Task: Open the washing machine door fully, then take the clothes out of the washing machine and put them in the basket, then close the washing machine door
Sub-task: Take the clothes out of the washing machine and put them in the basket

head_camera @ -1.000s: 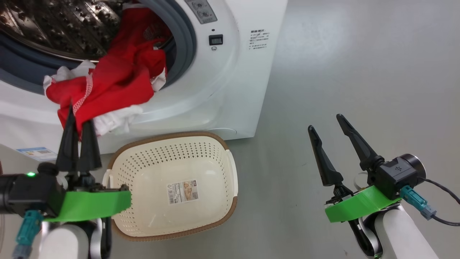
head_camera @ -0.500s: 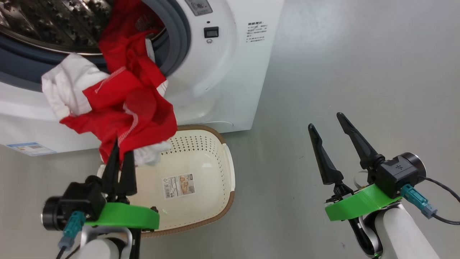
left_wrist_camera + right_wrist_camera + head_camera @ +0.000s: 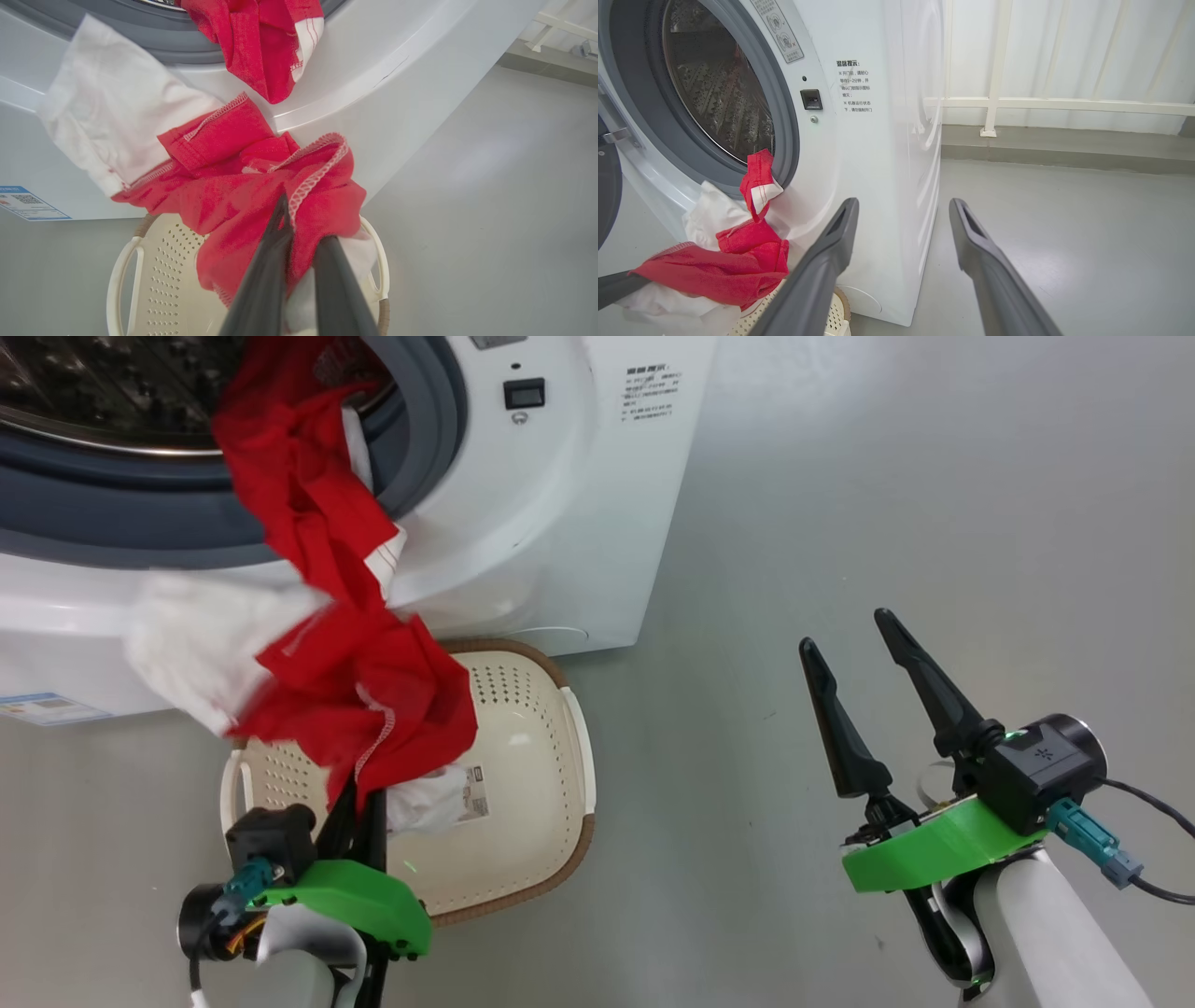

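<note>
Floor (image 3: 887, 476): smooth grey, softly glossy. Far side: white railing (image 3: 1064, 105) on a low grey kerb (image 3: 1064, 149), pale curtain (image 3: 1111, 46) behind.

From the head we look steeply down on the front of the washing machine (image 3: 560, 551) and the basket (image 3: 532, 756). Our left wrist camera hangs close over that basket, facing the machine; our right wrist camera looks level from farther back, and all three share the red clothes (image 3: 373, 681).

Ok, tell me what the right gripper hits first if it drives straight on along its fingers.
Most likely the washing machine: the open right gripper aims at its white side panel near the front corner. Depth is hard to judge, so it may just pass beside it.
</note>
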### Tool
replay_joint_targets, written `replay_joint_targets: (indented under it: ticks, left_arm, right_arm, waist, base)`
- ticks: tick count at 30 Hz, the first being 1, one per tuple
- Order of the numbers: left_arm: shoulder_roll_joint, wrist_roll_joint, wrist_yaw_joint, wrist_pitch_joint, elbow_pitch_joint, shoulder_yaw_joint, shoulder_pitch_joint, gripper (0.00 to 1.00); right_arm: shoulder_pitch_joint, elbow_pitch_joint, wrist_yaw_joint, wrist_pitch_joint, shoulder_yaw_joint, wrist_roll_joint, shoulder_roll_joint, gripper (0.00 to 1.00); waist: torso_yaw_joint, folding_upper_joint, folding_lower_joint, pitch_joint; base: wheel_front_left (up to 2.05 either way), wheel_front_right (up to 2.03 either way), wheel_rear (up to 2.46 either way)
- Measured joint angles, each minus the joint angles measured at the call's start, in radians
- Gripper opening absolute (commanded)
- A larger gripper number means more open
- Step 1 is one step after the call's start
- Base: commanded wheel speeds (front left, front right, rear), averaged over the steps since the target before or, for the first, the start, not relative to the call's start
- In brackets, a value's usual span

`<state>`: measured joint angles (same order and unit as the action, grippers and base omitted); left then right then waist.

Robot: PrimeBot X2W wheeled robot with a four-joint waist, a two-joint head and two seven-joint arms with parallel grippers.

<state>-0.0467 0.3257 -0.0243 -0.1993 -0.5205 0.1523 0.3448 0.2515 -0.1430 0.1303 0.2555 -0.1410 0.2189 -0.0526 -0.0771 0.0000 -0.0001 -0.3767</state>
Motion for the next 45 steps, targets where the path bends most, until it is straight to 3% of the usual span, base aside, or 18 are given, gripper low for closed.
replay_joint_targets:
  ticks: [13,31,33,45]
  left_arm:
    - [0.008,0.049,0.017,-0.045,-0.428,0.008,0.188,0.00]
    - [0.001,0.064,0.025,-0.050,-0.660,-0.038,0.376,0.00]
    - [-0.002,0.063,0.025,-0.050,-0.675,-0.038,0.393,0.97]
    - [0.001,0.039,0.017,-0.050,-0.671,-0.028,0.396,1.00]
  right_arm:
    - [0.027,0.004,0.000,0.000,-0.004,0.001,0.000,1.00]
    - [0.084,0.011,0.000,0.000,-0.026,0.021,0.000,1.00]
    - [0.084,0.010,0.000,0.000,-0.028,0.021,0.000,1.00]
    - [0.084,-0.013,0.000,0.000,-0.027,0.020,0.000,1.00]
  waist:
    - [-0.026,0.0000,0.0000,-0.058]
    - [-0.071,0.0000,0.0000,-0.153]
    - [-0.080,0.0000,0.0001,-0.165]
    - [-0.072,0.0000,0.0000,-0.134]
  base:
    - [0.00,0.00,0.00]
    - [0.00,0.00,0.00]
    - [0.00,0.00,0.00]
    - [0.00,0.00,0.00]
